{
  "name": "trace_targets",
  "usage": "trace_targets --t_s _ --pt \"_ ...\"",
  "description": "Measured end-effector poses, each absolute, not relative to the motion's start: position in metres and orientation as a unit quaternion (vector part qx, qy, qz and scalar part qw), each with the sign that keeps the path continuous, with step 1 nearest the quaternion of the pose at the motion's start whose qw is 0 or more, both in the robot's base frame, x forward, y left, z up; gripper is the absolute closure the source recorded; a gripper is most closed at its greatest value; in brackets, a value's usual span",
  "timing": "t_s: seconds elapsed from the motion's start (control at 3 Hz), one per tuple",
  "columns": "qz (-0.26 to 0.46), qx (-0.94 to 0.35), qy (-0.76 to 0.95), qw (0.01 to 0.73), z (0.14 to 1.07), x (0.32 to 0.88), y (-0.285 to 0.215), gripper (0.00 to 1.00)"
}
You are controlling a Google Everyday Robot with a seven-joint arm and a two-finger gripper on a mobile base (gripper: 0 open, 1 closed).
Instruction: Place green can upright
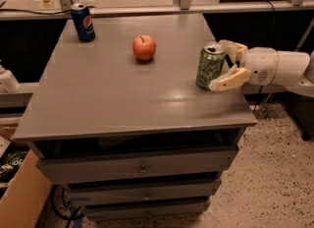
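Note:
The green can (210, 66) stands upright on the grey table (122, 99), near its right edge. It has a green and silvery patterned label and a silver top. My gripper (220, 65) reaches in from the right and is open. One cream finger (229, 79) lies in front of the can and the other (235, 49) behind it. The fingers straddle the can's right side loosely, and the near fingertip is close to the can's base.
A red apple (144, 47) sits at the middle back of the table. A dark blue can (83, 22) stands at the back left corner. Drawers sit below the tabletop. A cardboard box (19, 192) is on the floor at the lower left.

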State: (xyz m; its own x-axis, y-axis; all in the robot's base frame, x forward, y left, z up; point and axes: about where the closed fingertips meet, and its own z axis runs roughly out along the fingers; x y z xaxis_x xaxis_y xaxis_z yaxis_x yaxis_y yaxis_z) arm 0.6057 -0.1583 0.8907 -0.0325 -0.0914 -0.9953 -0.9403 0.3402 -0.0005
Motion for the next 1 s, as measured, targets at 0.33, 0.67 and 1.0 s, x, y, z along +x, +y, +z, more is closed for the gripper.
trace_targets --t_s 0.33,0.67,1.0 --pt "0.362 -0.448 0.611 0.544 0.902 0.605 -0.171 0.00" --pt "0.321 -0.469 0.617 0.544 0.923 0.601 -0.201 0.00" --pt "0.275 -0.472 0.629 0.554 0.942 0.589 -0.239 0.00"
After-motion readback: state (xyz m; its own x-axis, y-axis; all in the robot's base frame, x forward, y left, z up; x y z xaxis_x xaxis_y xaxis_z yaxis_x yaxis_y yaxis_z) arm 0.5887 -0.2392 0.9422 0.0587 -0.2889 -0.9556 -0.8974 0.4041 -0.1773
